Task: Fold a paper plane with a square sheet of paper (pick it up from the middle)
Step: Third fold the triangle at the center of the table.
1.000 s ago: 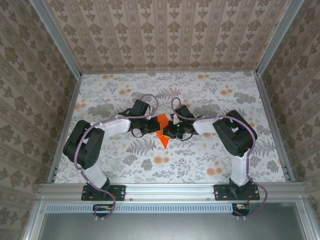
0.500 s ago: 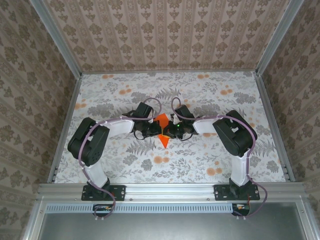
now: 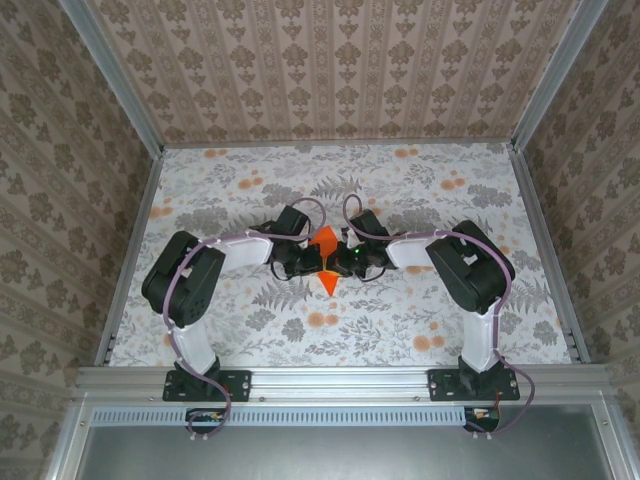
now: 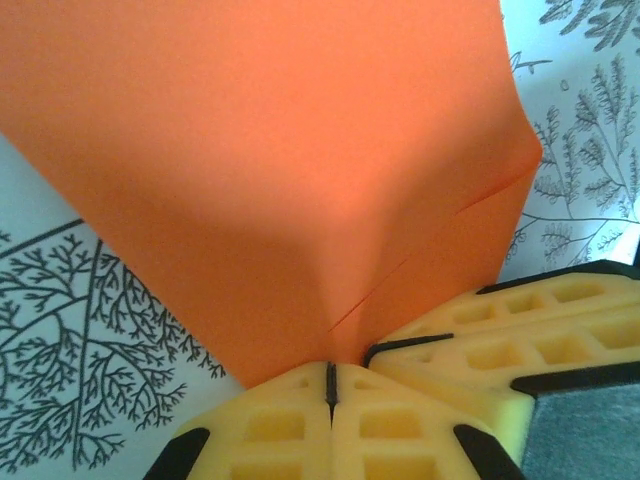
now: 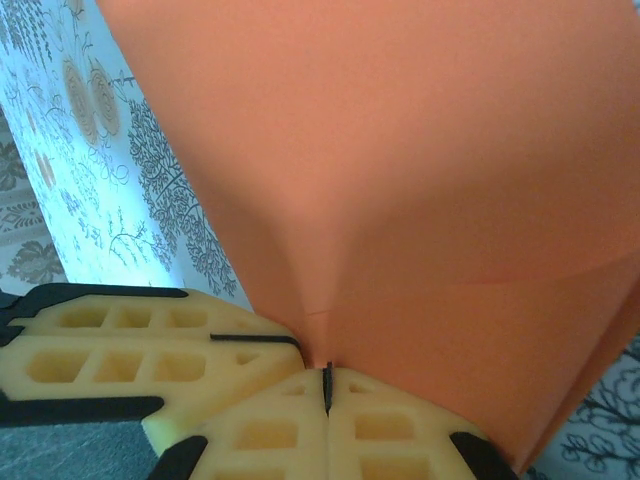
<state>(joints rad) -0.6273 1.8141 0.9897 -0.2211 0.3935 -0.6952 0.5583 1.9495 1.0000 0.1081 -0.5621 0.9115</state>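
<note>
- The square sheet of paper, creased and bulging, is at the middle of the floral tabletop.
- The left pincer, also at the tabletop's middle, is pinched tight on the sheet's edge.
- The right pincer, touching it there, is likewise clamped on the sheet.
</note>
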